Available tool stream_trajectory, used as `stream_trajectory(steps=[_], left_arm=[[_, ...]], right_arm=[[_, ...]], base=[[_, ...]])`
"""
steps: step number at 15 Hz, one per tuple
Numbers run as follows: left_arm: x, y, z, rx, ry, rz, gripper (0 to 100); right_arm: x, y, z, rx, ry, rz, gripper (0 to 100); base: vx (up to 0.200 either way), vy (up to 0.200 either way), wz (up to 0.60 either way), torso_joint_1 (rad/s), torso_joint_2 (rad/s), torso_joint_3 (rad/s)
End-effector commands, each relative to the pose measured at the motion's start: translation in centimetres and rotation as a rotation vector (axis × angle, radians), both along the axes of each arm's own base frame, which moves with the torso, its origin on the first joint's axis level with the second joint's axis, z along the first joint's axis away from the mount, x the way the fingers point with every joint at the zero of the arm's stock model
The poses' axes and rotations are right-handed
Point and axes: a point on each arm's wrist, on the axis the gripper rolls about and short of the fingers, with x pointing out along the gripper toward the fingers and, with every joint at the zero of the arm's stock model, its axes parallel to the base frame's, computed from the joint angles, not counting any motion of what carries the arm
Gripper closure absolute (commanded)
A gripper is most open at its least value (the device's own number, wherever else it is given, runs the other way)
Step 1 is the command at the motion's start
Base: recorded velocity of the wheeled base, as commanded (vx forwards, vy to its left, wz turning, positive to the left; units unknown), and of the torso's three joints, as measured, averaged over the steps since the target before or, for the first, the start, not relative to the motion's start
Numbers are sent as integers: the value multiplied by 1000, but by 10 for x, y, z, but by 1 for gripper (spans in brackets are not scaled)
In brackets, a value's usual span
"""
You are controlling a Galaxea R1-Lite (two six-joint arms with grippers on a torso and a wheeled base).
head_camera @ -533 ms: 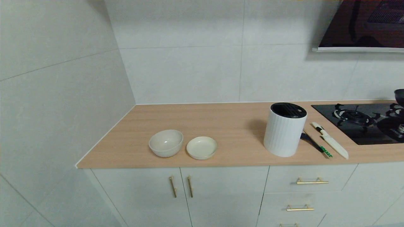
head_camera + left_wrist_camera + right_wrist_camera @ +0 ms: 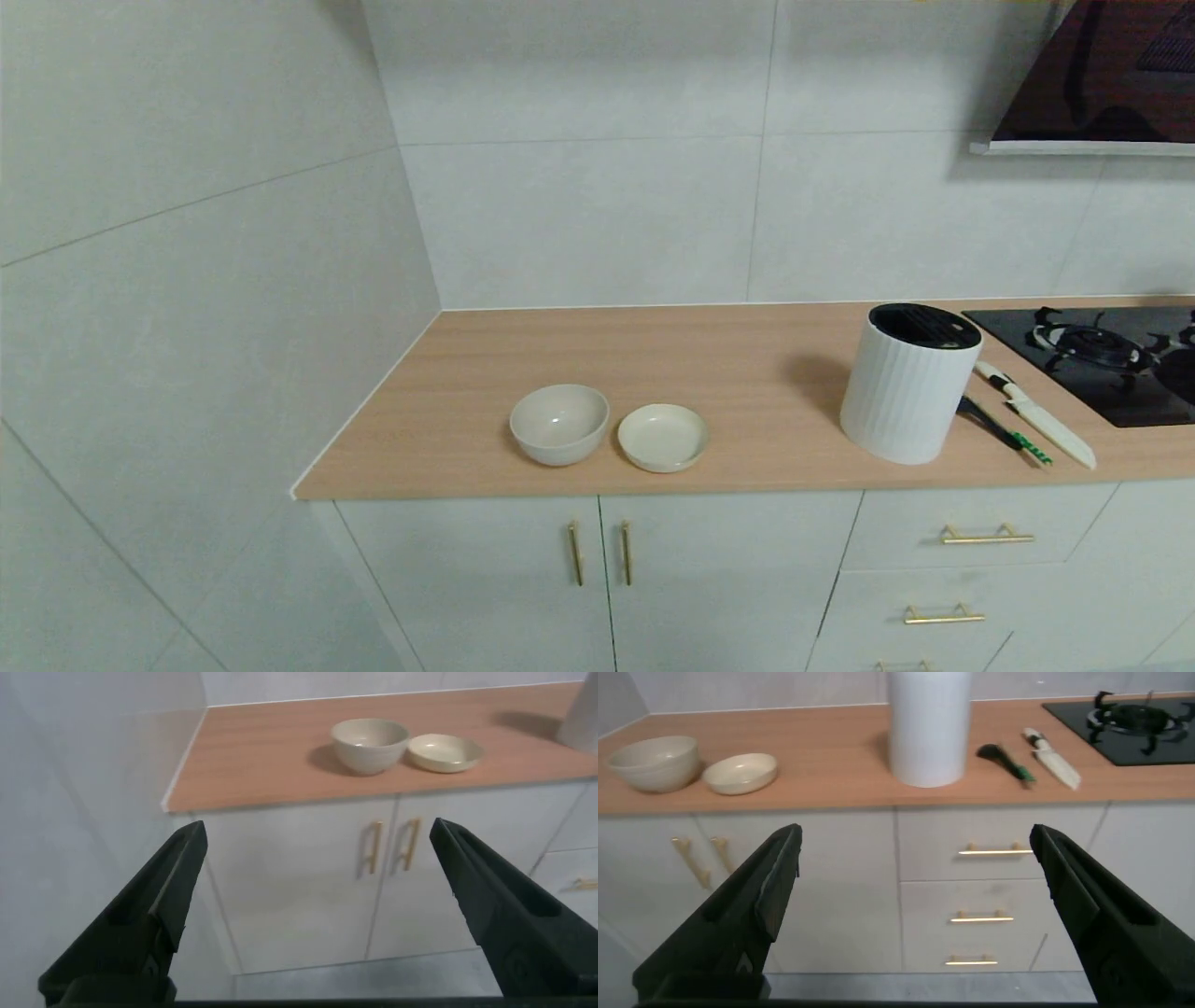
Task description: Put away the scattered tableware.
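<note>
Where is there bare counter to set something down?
Widest free patch: bare countertop between the shallow dish and the white holder. Also free: the back strip along the wall, and the corner left of the bowl. Crowded: between holder and hob, where the knife and black utensil lie.
</note>
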Motion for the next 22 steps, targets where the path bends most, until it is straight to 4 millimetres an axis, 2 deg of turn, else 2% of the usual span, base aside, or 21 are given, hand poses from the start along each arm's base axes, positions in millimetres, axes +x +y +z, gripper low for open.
stream_trajectory(steps=[1, 3, 19, 22], left_arm=[[0, 0, 0, 0, 0, 0, 0], [0, 0, 0, 1, 0, 0, 0], [0, 0, 0, 1, 0, 0, 0], [0, 0, 0, 1, 0, -1, 0]], right_arm=[[0, 0, 0, 0, 1, 0, 0], [0, 0, 0, 0, 1, 0, 0], [0, 0, 0, 0, 1, 0, 0], [0, 0, 0, 0, 1, 0, 0]], base=[[0, 200, 0, 2, -2, 2], [0, 200, 0, 7, -2, 5], [0, 0, 0, 0, 0, 0], [0, 0, 0, -129, 281, 149]])
